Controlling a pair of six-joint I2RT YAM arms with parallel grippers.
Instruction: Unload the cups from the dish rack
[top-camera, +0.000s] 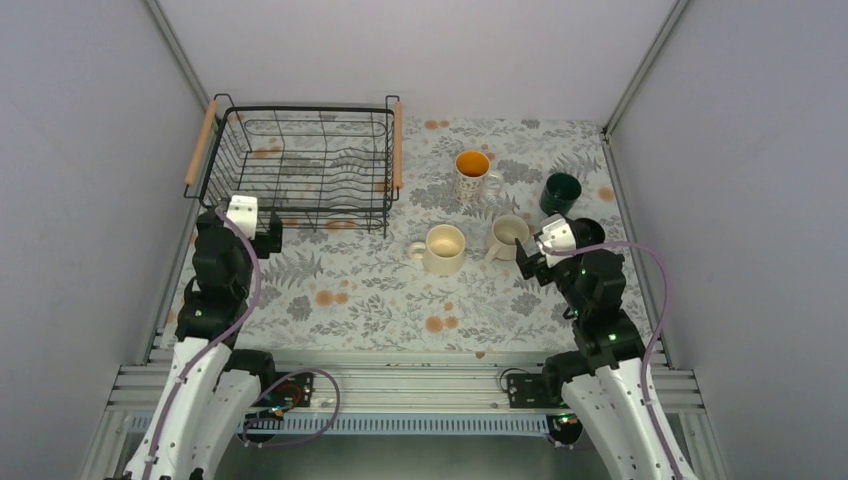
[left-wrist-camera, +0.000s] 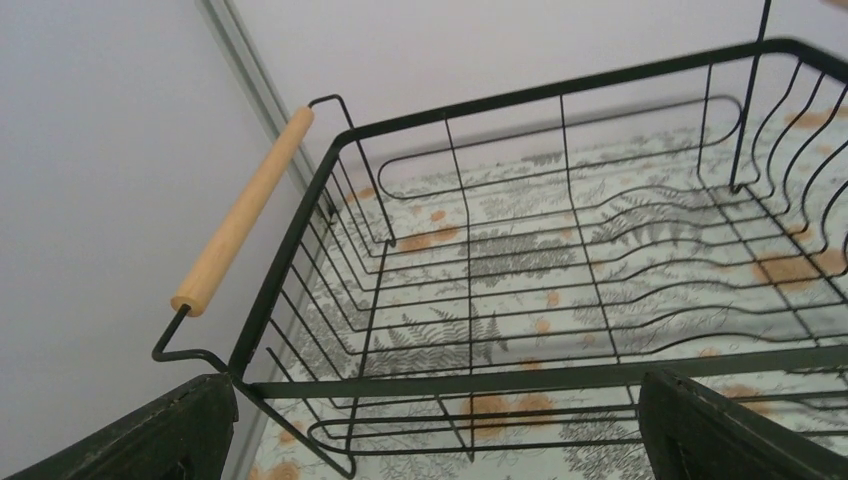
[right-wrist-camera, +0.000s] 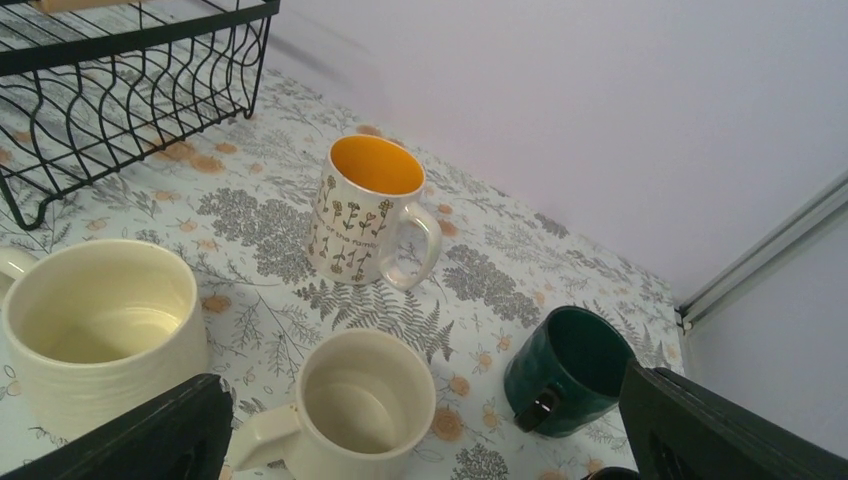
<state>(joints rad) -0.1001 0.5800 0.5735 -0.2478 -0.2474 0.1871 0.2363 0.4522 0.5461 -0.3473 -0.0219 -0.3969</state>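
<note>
The black wire dish rack (top-camera: 300, 165) with wooden bar handles stands at the back left and holds no cups; the left wrist view shows its near rim (left-wrist-camera: 520, 378). Out on the mat stand the white patterned mug with orange inside (top-camera: 472, 172), the dark green mug (top-camera: 560, 192), the wide cream mug (top-camera: 444, 248) and the smaller beige mug (top-camera: 510, 234). The dark grey-black mug (top-camera: 590, 230) is partly hidden behind my right wrist. My left gripper (top-camera: 262, 238) is open and empty just before the rack's near left corner. My right gripper (right-wrist-camera: 425, 440) is open and empty, above the beige mug (right-wrist-camera: 365, 400) and the green mug (right-wrist-camera: 565, 370).
The grey enclosure walls close in on the left, back and right. The rack's left wooden handle (left-wrist-camera: 245, 215) lies close to the left wall. The floral mat (top-camera: 370, 290) covers the table between the arms and the mugs.
</note>
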